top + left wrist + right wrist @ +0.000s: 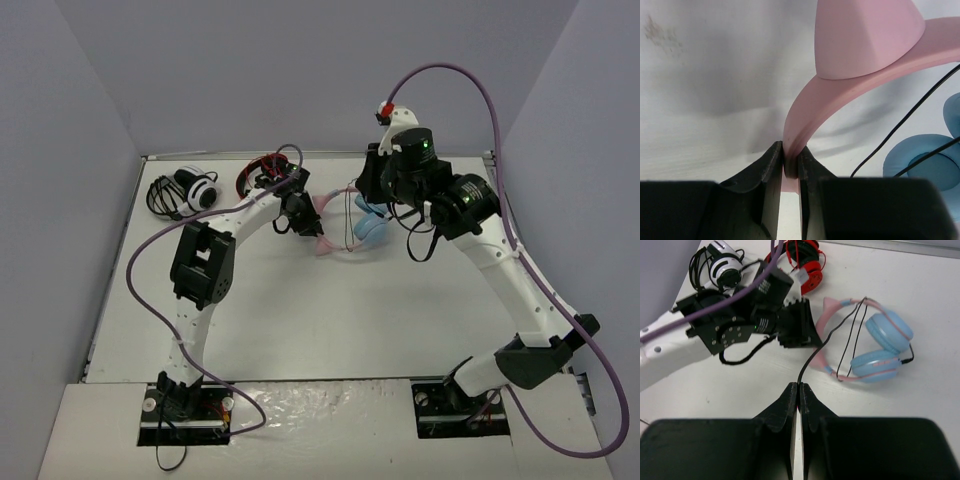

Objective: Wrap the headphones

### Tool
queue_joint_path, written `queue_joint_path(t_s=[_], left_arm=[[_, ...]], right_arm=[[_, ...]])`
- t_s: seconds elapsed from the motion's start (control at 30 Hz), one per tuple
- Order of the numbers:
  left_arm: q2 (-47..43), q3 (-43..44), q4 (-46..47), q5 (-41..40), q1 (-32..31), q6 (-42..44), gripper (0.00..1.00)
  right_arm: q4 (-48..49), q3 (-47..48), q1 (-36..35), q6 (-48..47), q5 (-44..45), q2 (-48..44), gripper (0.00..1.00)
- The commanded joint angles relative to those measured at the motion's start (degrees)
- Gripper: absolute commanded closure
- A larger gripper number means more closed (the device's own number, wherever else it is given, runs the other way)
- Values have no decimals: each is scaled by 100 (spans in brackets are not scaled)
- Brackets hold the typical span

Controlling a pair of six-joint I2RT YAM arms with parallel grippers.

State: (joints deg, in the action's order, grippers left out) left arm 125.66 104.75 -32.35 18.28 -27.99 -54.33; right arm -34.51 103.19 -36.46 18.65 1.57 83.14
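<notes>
Three sets of headphones sit near the far edge of the white desk. The black-and-white headphones are in the far left corner, with their dark cord bunched beside them. Just to the right are the red-and-black headphones, partly hidden behind the left arm.

Next comes the left gripper. It is clenched tight on the pink headband, pinching the thin band between its two black fingers. A pink cat ear sticks up from the band just past the grip.

The pink headphones are near the middle of the far edge, a little to the right of the middle. The two light blue ear cups are turned in, one close beside the other, at the right end of the band. I cannot tell if the band is lifted off the desk.

A thin black cable plugs into one blue ear cup. Some strands of it cross over the pink band and the open space inside it. One strand runs away from the band to the right gripper.

That gripper is clenched on the cable, with its two fingers pressed together and the cable coming out from their tips. It is up over the desk, just beside the pink headphones on their right side.
</notes>
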Motion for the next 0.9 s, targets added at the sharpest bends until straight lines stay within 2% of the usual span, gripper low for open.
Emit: queue_joint_path(t_s=[0.0, 0.53, 0.87], left_arm=[[-271, 851, 120, 219, 245, -28, 100], [-83, 1946, -245, 294, 650, 10, 100], [-221, 2251, -369, 377, 781, 50, 100]], right_arm=[[340, -289, -345, 189, 139, -398, 100], [405, -1443, -1411, 615, 730, -901, 100], [809, -2324, -1627, 842, 914, -834, 100]])
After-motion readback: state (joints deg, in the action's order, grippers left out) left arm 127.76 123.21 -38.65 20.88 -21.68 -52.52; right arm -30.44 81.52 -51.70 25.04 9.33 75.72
